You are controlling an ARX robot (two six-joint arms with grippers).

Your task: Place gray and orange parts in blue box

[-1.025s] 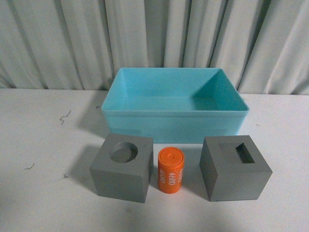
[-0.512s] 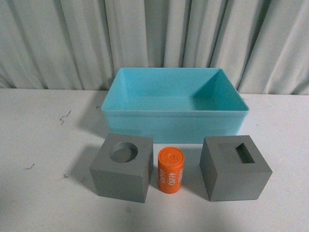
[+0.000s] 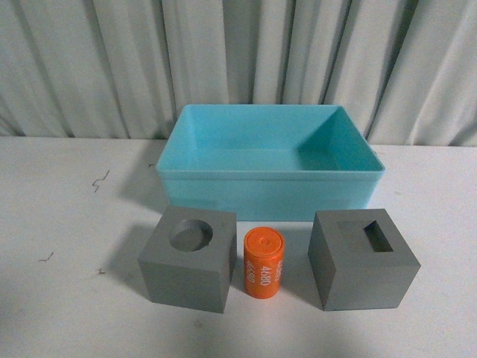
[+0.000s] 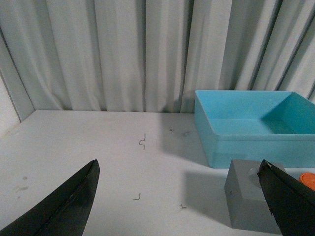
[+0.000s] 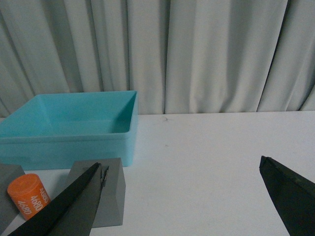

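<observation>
The left gripper point(image 4: 178, 167) and right gripper point(image 5: 179, 162) are hanging spread and empty while the round-recess gray cube point(image 3: 189, 268), orange cylinder point(image 3: 264, 263) and rectangular-recess gray cube point(image 3: 363, 259) are sitting just in front of the blue box point(image 3: 268, 195), seemingly rigid, matte, and best pinched across opposite sides.

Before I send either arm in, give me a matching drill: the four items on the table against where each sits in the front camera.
Things
1. cube with round hole
2. orange cylinder
3. cube with rectangular hole
4. blue box

Places
A. between the two cubes
B. farthest back, nothing in it
C. front row, robot's right end
D. front row, robot's left end

Pairs: 1-D, 2-A, 3-C, 4-B
</observation>
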